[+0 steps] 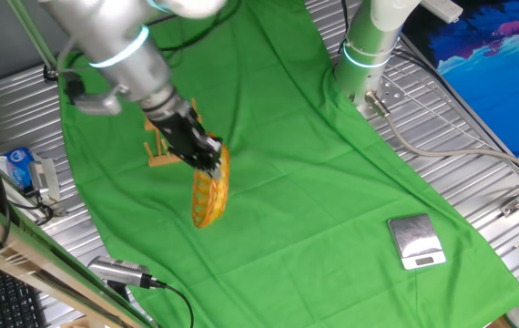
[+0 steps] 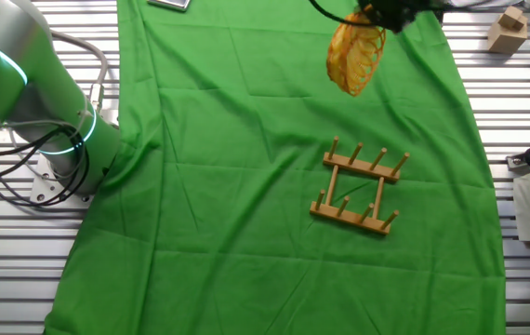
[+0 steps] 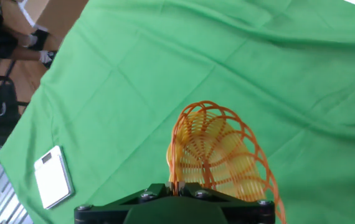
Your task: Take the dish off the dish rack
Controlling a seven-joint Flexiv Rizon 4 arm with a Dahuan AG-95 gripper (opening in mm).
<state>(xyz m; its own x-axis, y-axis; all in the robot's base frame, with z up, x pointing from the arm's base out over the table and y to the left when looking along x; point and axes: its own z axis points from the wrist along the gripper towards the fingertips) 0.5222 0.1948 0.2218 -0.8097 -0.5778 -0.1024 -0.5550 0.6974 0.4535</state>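
Your gripper (image 1: 210, 157) pinches the dish (image 1: 210, 194) by its rim, apparently clear of the dish rack (image 2: 358, 189); next, lower it onto the cloth (image 2: 246, 140).

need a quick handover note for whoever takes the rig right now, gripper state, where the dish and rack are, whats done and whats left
Gripper: shut on the dish, holding it by its rim; the dish hangs on edge in the air, clear of the green cloth.
Dish rack: stands empty on the cloth, apart from the dish.
Done: dish is off the rack.
Left: set the dish down on the cloth, probably well away from the silver scale, then release.
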